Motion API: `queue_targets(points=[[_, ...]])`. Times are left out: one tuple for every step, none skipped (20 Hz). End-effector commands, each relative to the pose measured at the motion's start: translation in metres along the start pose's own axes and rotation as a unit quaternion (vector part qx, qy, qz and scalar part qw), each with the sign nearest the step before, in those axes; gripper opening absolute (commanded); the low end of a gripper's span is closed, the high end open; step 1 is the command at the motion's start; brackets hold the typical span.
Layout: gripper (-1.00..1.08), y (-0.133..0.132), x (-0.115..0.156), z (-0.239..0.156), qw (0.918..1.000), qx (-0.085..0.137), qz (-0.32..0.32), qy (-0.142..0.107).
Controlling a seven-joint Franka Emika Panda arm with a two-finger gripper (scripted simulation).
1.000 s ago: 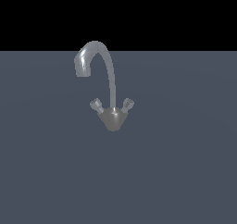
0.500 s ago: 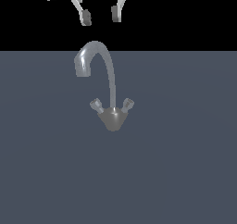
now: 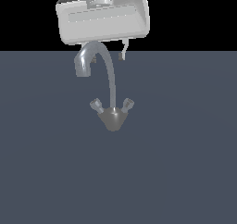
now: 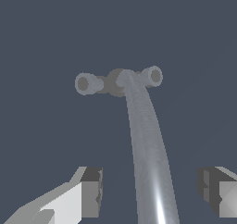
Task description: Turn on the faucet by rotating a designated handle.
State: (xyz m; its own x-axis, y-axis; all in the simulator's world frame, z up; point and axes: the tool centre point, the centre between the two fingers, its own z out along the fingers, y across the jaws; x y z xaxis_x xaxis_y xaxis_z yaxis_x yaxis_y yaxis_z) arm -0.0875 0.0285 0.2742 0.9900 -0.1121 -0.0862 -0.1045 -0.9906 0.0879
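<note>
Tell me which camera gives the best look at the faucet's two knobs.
The wrist view: both knobs face the camera, unobstructed, either side of the spout. The exterior view shows them smaller, angled above the cone base.

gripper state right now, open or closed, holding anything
Tool: open and holding nothing; its fingers stand wide apart on either side of the faucet spout, with no contact visible.
</note>
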Motion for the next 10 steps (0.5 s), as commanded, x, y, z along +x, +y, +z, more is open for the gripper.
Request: queue_targets(points=[[0.55, 0.004, 0.023, 0.01, 0.9998, -0.009, 0.007, 0.015], [0.72, -0.018, 0.032, 0.012, 0.9995, -0.011, -0.015, 0.026], [0.41, 0.005, 0.05, 0.019, 0.9989, -0.021, 0.022, 0.037], [0.5, -0.002, 0.052, 0.037, 0.9988, -0.029, 0.016, 0.035], [0.65, -0.01, 0.072, 0.039, 0.9976, -0.036, -0.031, 0.05], [0.65, -0.027, 0.066, 0.035, 0.9966, -0.038, -0.047, 0.056], [0.75, -0.011, 0.093, 0.03, 0.9953, -0.031, -0.05, 0.076], [0.71, -0.003, 0.101, 0.044, 0.995, -0.045, -0.049, 0.075], [0.78, -0.001, 0.07, 0.074, 0.9931, -0.054, -0.091, 0.05], [0.78, -0.027, 0.072, 0.091, 0.9911, -0.059, -0.114, 0.037]])
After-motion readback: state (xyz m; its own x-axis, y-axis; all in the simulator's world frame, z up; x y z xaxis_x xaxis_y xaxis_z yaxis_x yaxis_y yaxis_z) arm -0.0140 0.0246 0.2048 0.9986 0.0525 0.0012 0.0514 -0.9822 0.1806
